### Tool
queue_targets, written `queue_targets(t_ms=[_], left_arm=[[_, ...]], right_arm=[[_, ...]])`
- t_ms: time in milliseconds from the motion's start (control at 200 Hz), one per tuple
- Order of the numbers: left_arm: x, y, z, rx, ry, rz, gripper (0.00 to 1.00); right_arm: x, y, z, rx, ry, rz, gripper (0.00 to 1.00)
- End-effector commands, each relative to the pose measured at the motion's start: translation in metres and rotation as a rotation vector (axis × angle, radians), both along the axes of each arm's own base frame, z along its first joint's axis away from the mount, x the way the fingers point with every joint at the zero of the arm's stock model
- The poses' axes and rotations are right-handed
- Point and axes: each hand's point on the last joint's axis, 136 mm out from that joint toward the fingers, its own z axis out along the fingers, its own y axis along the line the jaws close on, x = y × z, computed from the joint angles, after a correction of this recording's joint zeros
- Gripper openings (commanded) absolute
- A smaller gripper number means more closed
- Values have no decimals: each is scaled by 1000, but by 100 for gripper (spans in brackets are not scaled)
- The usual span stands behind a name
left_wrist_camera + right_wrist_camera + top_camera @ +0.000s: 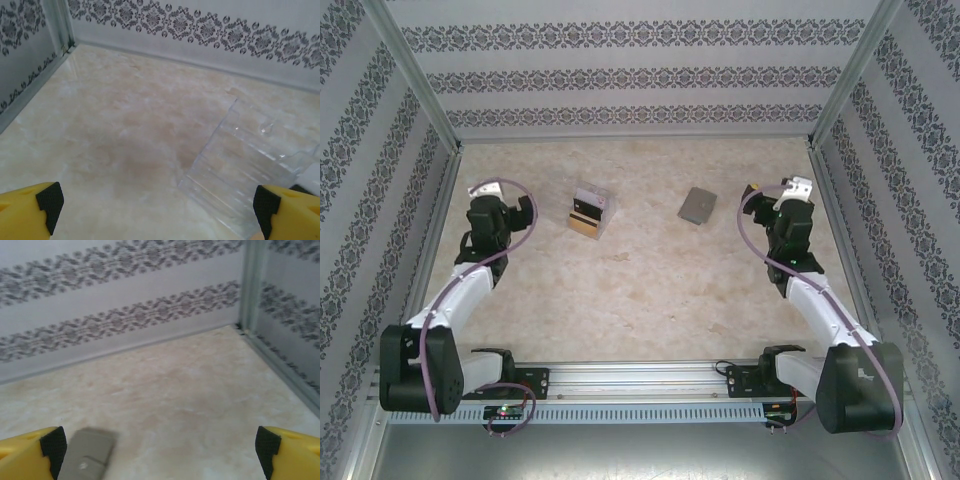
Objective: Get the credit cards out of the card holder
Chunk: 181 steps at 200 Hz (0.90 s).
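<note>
The left gripper has its jaws spread wide with nothing between them, its yellow fingers tipped with black pads at the 8 and 4 o'clock corners of its wrist view. The right gripper is spread just as wide and also holds nothing.

From above, the card holder lies flat on the table at 9 o'clock from the right gripper, near it but apart. It is a thin, plain grey rectangle, turned so that its corners point off square. In the right wrist view the card holder sits at 7 o'clock, just beside the left pad; whether they touch cannot be told. It is blurred there, its near end is cut off by the lower edge, and a small pale spot shows on its top face. It lies closed, so whether any credit cards sit inside cannot be told.

At 3 o'clock from the left gripper stands a clear box, with a tan-gold band and white at its near side. In the left wrist view the clear box is at 4 o'clock, ribbed and see-through, partly hidden behind the right finger and cut off by the frame's edge; its contents are hard to make out there
</note>
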Motion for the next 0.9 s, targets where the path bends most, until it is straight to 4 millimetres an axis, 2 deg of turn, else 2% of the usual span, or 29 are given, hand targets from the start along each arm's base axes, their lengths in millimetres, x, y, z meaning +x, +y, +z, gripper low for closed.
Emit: queue_targets(t_ms=[0,85,195,305,525,545,639,764,899], left_arm=[[-28,3,-16,-151,187,114,99],[-29,-3,-13,-196,241,109,99],[-25,-17,-8,-260,274,53,99],[-21,-29,-6,-304,278,-4,99],[-20,-42,-8,-353,296,-56,99],[-20,-42,-8,-355,295,-58,99],[-21,-47,-9,-366,288,-85,99],[-23,-52,-9,-369,311,-117,99],[-26,-54,-10,-368,324,-126,99]], right_arm=[[-7,37,-8,149,119,170,98],[0,52,-3,268,127,219,98],[13,87,-5,402,222,380,98],[32,108,-19,467,272,420,98],[79,128,-64,514,443,328,97],[85,130,-61,510,441,324,97],[108,143,-74,505,488,330,93],[134,143,-97,515,547,268,92],[150,146,-127,509,622,214,91]])
